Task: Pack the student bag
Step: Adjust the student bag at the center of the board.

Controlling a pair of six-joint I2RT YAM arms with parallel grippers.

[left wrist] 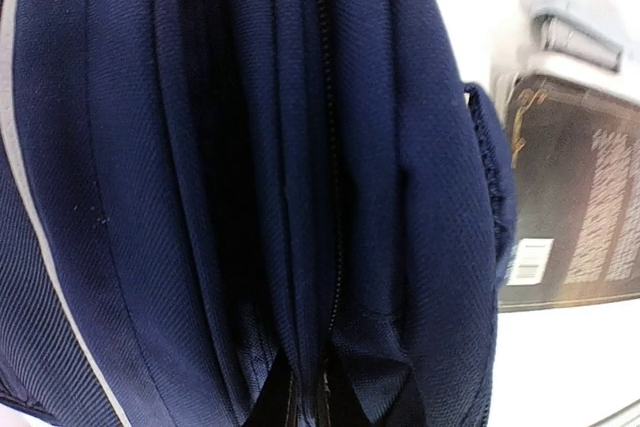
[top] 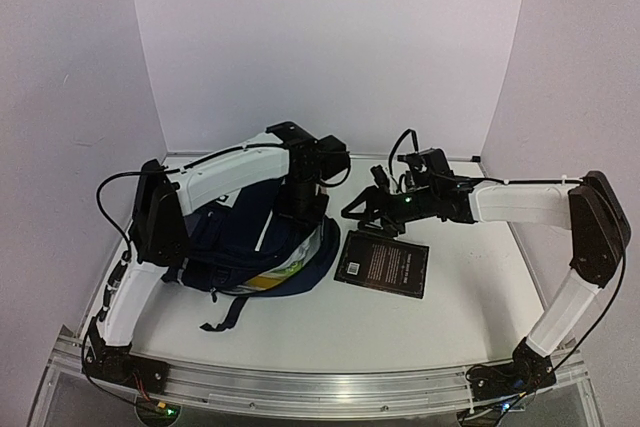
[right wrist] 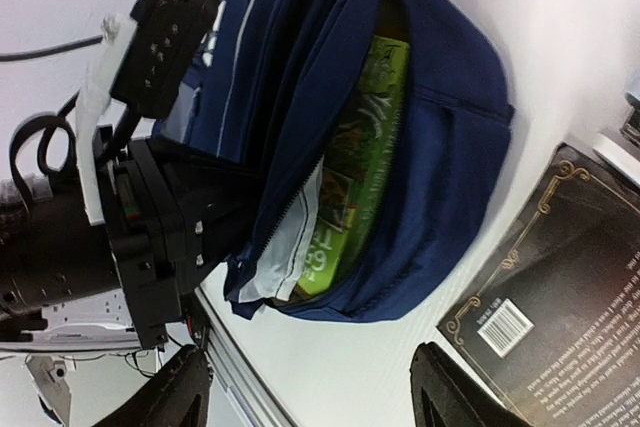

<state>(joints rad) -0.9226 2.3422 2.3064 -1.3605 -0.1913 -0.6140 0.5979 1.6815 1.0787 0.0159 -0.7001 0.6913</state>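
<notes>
The student bag (top: 240, 247), a navy backpack with a thin pale stripe, lies left of centre with its mouth facing right. The mouth gapes, and a green book (right wrist: 350, 177) with a white sheet beside it shows inside. My left gripper (top: 303, 215) comes down on the bag's upper rim. In the left wrist view its dark fingertips (left wrist: 285, 402) are pinched together on the navy fabric beside the zipper (left wrist: 325, 197). My right gripper (top: 365, 209) hovers open just right of the bag's mouth. Nothing lies between its fingers (right wrist: 185, 387), only bare table.
A black book (top: 382, 262) with gold lettering and a barcode lies flat just right of the bag, below the right gripper. An aluminium rail (top: 320, 387) runs along the near edge. White walls close in the back and both sides.
</notes>
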